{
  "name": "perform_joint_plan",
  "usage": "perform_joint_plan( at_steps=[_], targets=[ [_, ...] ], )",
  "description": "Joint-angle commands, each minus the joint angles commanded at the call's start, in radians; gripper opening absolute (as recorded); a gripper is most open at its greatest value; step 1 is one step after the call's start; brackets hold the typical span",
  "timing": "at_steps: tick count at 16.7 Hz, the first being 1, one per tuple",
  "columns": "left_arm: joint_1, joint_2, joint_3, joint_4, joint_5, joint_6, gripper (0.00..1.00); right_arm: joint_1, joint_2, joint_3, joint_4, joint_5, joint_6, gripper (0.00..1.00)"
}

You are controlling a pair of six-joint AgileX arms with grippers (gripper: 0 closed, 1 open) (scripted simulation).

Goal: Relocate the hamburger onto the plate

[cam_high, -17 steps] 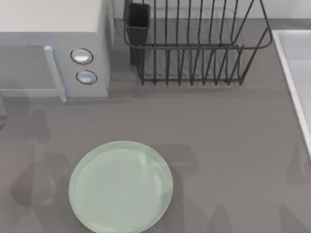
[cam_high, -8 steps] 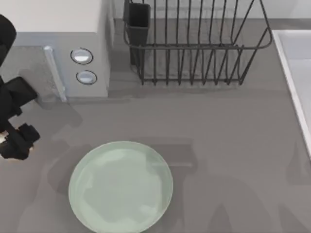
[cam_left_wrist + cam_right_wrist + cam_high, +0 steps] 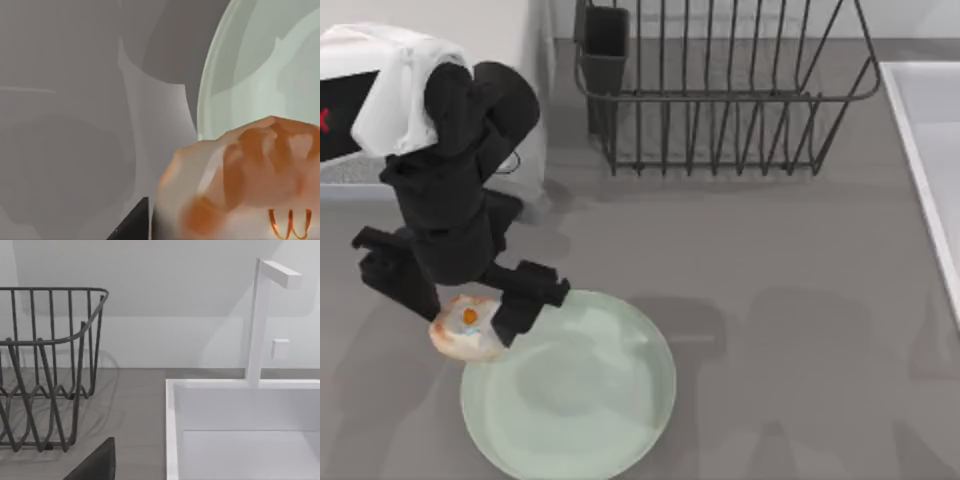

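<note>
The black left gripper is clenching the small rounded tan-orange hamburger at the lower left of the top view, hanging over the upper-left rim of the large round pale mint-green plate. The arm is hiding part of the hamburger's top.

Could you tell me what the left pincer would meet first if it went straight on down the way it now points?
Probably the plate's far-left rim, or the table just outside it: the left pincer holds the hamburger over that edge. Height is unclear.
</note>
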State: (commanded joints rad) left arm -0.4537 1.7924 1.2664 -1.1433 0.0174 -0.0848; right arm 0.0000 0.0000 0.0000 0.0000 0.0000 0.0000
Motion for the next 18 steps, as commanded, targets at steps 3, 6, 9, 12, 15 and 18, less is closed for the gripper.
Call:
perform_joint_plan(
  at_steps=[3,6,9,12,15,18],
  targets=[
    [-0.116,0.011,0.016,0.018,-0.001,-0.274,0.00,0.000,0.000,0.000,0.000,0.000,0.000,1.00],
    [-0.202,0.007,0.026,0.040,-0.007,-0.452,0.00,0.000,0.000,0.000,0.000,0.000,0.000,1.00],
    [-0.246,0.002,0.030,0.055,-0.011,-0.535,0.00,0.000,0.000,0.000,0.000,0.000,0.000,1.00],
    [-0.250,0.001,0.030,0.056,-0.012,-0.541,0.00,0.000,0.000,0.000,0.000,0.000,0.000,1.00],
    [-0.245,0.004,0.024,0.058,-0.011,-0.539,0.00,0.000,0.000,0.000,0.000,0.000,0.000,1.00],
    [-0.246,0.023,-0.022,0.128,-0.012,-0.538,0.00,0.000,0.000,0.000,0.000,0.000,0.000,1.00]
  ],
)
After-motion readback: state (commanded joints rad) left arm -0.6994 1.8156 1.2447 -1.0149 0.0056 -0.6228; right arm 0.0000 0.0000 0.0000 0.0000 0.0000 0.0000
